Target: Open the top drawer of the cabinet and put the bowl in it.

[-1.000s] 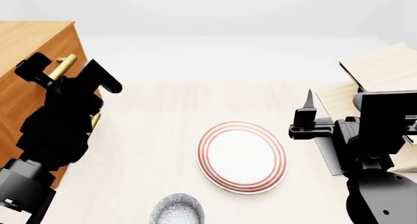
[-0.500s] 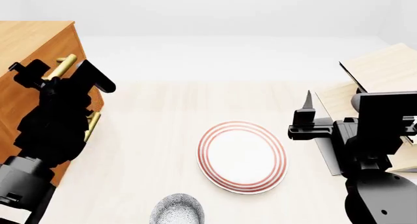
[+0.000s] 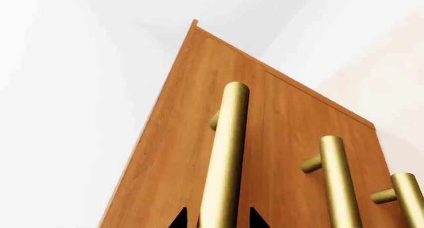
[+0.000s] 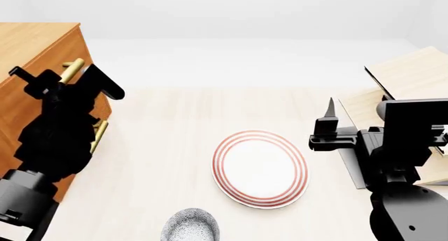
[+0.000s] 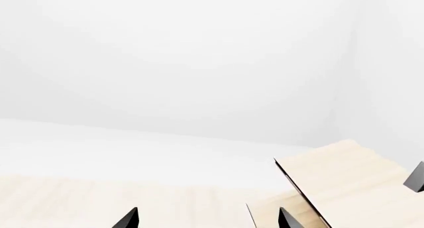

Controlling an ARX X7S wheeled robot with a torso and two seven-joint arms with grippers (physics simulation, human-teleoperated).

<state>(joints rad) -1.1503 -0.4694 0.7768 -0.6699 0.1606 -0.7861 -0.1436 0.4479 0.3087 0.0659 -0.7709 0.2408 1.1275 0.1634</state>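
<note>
The cabinet (image 4: 31, 41) stands at the left, all drawers shut. My left gripper (image 4: 64, 77) is at the top drawer (image 3: 192, 138), its jaws straddling the brass handle (image 3: 229, 148) with a small gap on each side; it also shows in the left wrist view (image 3: 217, 220). The brass handle shows between the black fingers in the head view (image 4: 72, 67). The speckled bowl (image 4: 190, 226) sits at the near edge of the floor, apart from both grippers. My right gripper (image 4: 328, 126) is open and empty, held above the floor right of the plate; it also shows in the right wrist view (image 5: 206, 220).
A flat white plate with red rings (image 4: 260, 168) lies mid-floor, just beyond the bowl. A pale tilted-board shelf rack (image 4: 406, 78) stands at the right, close behind my right arm. The two lower drawer handles (image 3: 338, 183) sit below the top one.
My left gripper has shifted a little left, toward the cabinet front, and sits further over the top handle. The right arm, bowl and plate have not moved.
</note>
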